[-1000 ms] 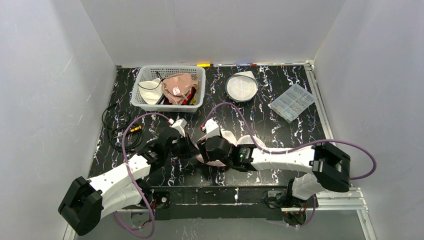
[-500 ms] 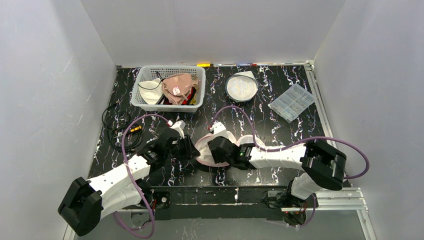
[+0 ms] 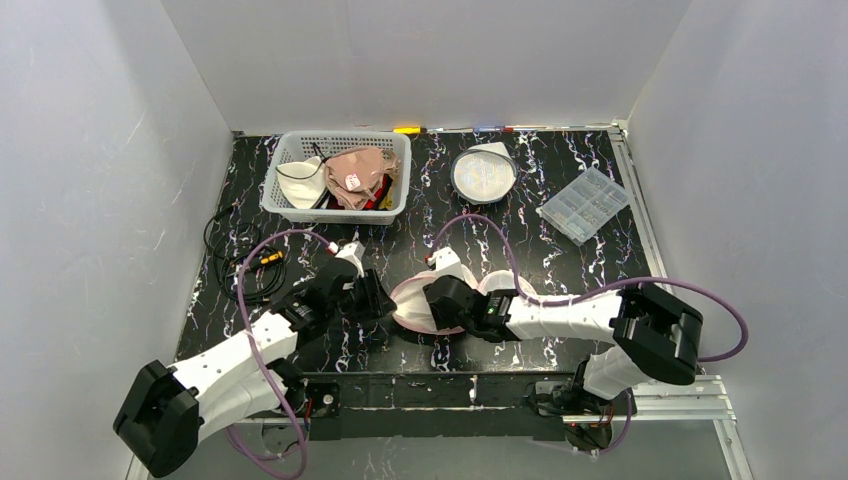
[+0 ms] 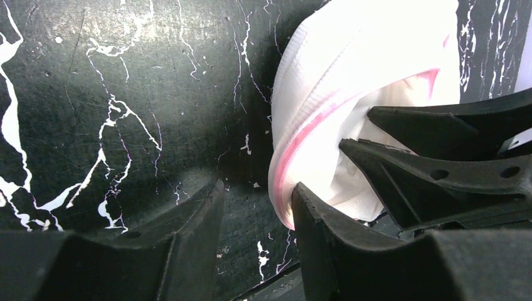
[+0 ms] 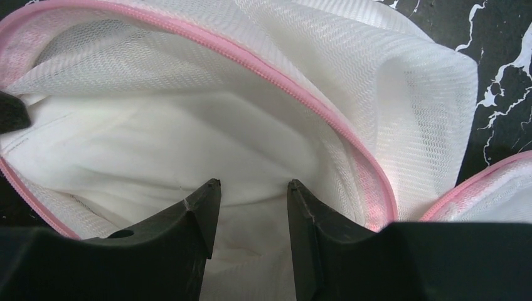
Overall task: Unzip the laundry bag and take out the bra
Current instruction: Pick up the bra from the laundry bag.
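The white mesh laundry bag (image 3: 415, 302) with a pink zipper edge lies on the black marbled table between my two grippers. It also shows in the left wrist view (image 4: 351, 75), and in the right wrist view (image 5: 389, 94) its mouth gapes open. My left gripper (image 4: 257, 194) is open at the bag's left edge, with its right finger (image 4: 320, 232) against the pink rim and only table between the jaws. My right gripper (image 5: 251, 185) is open inside the bag's mouth, over smooth white cloth (image 5: 175, 144) that may be the bra; its shape is hidden.
A white basket (image 3: 290, 150) of garments stands at the back left. A round grey dish (image 3: 483, 173) and a clear plastic box (image 3: 584, 205) lie at the back right. Black cables (image 3: 235, 250) lie at the left edge. White walls stand on three sides.
My right gripper has shifted right and pushed into the bag. More of the bag's open mouth now shows between the two grippers. My left gripper stays at the bag's left edge.
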You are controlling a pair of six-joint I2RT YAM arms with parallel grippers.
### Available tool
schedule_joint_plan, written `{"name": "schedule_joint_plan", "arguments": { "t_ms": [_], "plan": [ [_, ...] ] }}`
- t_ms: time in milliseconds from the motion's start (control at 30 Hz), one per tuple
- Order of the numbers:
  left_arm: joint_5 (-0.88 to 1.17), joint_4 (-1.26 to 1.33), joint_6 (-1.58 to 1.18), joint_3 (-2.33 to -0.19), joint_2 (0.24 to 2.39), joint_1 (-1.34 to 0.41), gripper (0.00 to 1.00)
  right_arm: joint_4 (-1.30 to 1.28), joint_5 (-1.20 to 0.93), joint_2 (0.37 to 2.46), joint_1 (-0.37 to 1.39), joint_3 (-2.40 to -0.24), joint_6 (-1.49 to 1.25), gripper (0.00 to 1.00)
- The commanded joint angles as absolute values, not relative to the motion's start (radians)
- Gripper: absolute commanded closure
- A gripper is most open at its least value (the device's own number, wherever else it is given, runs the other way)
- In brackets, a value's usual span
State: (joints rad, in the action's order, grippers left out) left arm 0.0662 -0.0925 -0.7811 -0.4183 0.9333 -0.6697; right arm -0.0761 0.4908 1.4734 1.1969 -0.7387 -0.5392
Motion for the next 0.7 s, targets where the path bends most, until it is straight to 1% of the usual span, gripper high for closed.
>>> {"name": "schedule_joint_plan", "arguments": {
  "t_ms": [0,133,233,533,633,667],
  "plan": [
    [0.044,-0.114,-0.768,-0.458,0.960,-0.673,0.57,-0.082,0.477,1.436,1.192,-0.730,-0.542,0.48],
    [0.066,-0.088,-0.760,-0.491,0.985,-0.673,0.51,-0.076,0.457,1.415,1.191,-0.720,-0.537,0.46],
    [0.077,-0.084,-0.744,-0.527,1.014,-0.673,0.49,-0.072,0.442,1.397,1.192,-0.713,-0.532,0.45],
    [0.053,-0.100,-0.736,-0.581,1.113,-0.673,0.50,-0.076,0.415,1.351,1.192,-0.700,-0.515,0.44],
    [0.057,-0.097,-0.736,-0.581,1.146,-0.673,0.53,-0.078,0.409,1.335,1.191,-0.699,-0.510,0.44],
    [0.056,-0.096,-0.738,-0.578,1.154,-0.672,0.56,-0.078,0.407,1.329,1.191,-0.698,-0.509,0.44]
  ]
}}
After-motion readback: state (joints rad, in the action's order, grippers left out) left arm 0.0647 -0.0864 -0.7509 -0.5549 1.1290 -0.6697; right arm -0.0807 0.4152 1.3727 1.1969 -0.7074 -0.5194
